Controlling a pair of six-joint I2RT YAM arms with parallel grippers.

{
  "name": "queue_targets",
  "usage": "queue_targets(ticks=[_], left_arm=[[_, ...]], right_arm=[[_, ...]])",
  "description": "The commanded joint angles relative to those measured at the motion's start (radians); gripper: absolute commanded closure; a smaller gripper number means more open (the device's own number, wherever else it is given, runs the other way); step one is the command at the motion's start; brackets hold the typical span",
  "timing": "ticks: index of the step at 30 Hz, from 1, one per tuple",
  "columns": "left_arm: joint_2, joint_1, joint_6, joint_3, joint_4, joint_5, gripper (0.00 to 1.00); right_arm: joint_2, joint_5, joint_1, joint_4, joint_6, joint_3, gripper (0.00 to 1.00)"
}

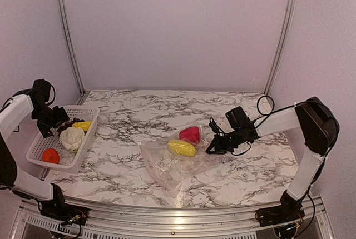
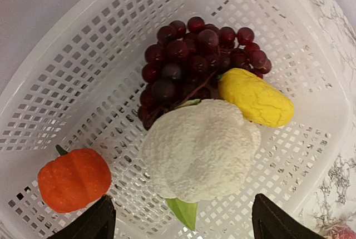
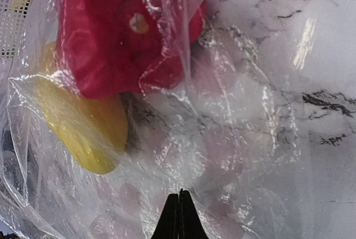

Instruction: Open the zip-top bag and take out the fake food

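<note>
Zip-top bag (image 1: 167,167) lies flat near the middle of my marble table (image 1: 122,122), with a pink-red piece (image 1: 190,134) and a yellow piece (image 1: 182,148) inside it. My right gripper (image 3: 179,214) sits at the bag's right edge, jaws squeezed shut; I cannot tell if it pinches plastic. My left gripper (image 2: 181,223) hangs over the white basket (image 2: 83,55), jaws wide and holding nothing, above the cauliflower (image 2: 200,150), grapes (image 2: 189,55), orange fruit (image 2: 74,179) and a yellow lump (image 2: 256,97).

Crinkly glossy zip-top bag (image 3: 239,139), lattice plastic basket (image 2: 67,83)
</note>
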Motion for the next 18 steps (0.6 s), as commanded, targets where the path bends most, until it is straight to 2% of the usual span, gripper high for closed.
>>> queue_targets(ticks=[1, 8, 12, 18], left_arm=[[-0.055, -0.118, 0.055, 0.047, 0.102, 0.167, 0.14], [-0.076, -0.378, 0.006, -0.079, 0.391, 0.393, 0.26], [-0.073, -0.513, -0.012, -0.157, 0.493, 0.435, 0.42], [-0.098, -0.695, -0.088, -0.311, 0.625, 0.473, 0.51]], right_arm=[[-0.028, 0.004, -0.006, -0.015, 0.005, 0.025, 1.00], [-0.042, 0.002, -0.006, -0.014, 0.009, 0.004, 1.00], [-0.051, 0.003, -0.006, -0.020, 0.010, -0.003, 1.00], [-0.077, -0.005, -0.007, -0.019, 0.015, -0.040, 1.00]])
